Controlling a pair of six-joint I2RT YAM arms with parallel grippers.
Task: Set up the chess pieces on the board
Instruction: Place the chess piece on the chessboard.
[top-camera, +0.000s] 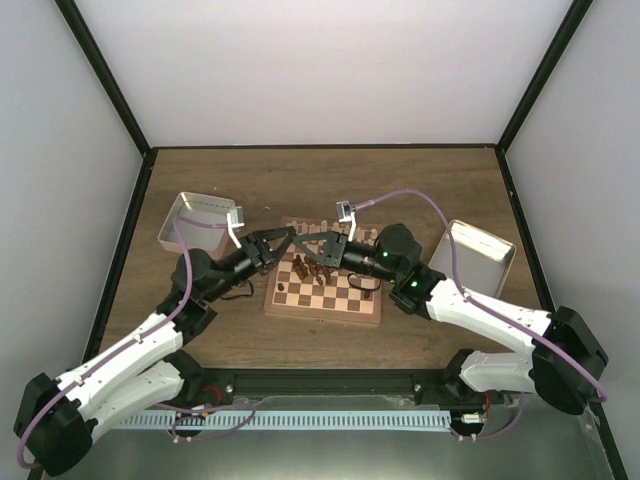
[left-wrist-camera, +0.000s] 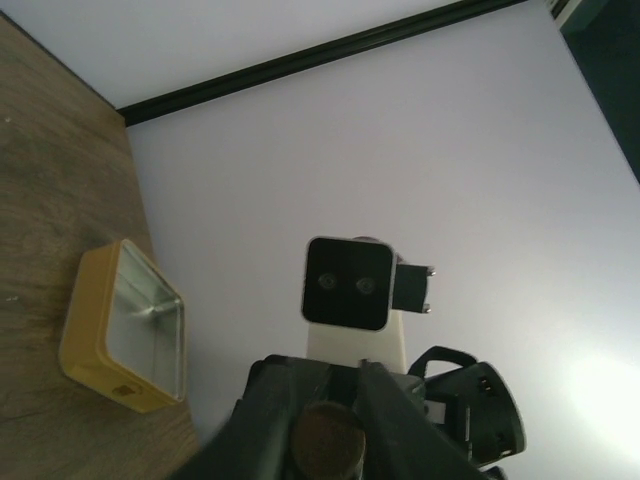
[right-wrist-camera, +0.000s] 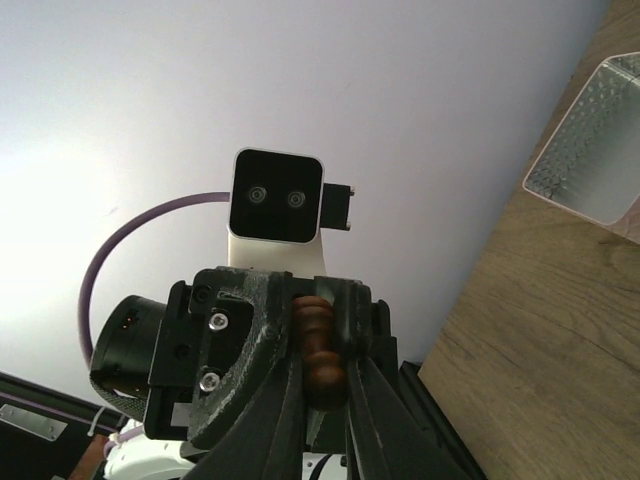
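The board (top-camera: 322, 314) lies in the middle of the table with several dark chess pieces (top-camera: 303, 268) standing on its left half. Both grippers meet tip to tip above its far left corner. My right gripper (top-camera: 306, 244) (right-wrist-camera: 325, 308) is shut on a dark brown turned chess piece (right-wrist-camera: 322, 350), which lies lengthwise between its fingers. My left gripper (top-camera: 289, 238) (left-wrist-camera: 327, 420) has that piece's round base (left-wrist-camera: 327, 448) between its fingers, which lie against it on both sides. Pale pieces are visible along the board's far edge.
A shallow metal tray (top-camera: 200, 222) sits at the back left. Another tray (top-camera: 480, 255) (left-wrist-camera: 85, 330) (right-wrist-camera: 590, 140) stands right of the board. Each wrist camera faces the other arm's camera (left-wrist-camera: 347, 283) (right-wrist-camera: 275, 195). White enclosure walls ring the table.
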